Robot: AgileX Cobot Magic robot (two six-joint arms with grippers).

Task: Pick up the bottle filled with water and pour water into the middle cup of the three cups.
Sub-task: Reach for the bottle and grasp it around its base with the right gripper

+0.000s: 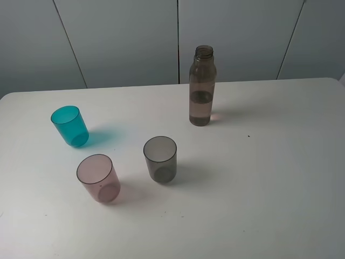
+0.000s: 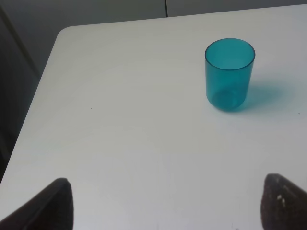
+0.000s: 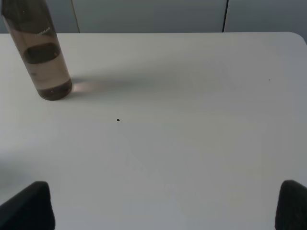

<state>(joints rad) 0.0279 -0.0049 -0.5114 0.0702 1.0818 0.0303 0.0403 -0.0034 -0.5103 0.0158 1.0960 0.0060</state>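
The bottle (image 1: 201, 91) stands upright and uncapped near the far edge of the white table (image 1: 269, 178), partly filled with water. The teal cup (image 1: 70, 125), pink cup (image 1: 98, 178) and grey cup (image 1: 160, 158) stand apart nearer the front left. The left end effector (image 2: 170, 206) hovers open before the teal cup; the right end effector (image 3: 160, 206) is open too, well short of the bottle.

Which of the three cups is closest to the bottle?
The grey cup, standing right of the others; the teal cup and the pink cup stand farther from the bottle.
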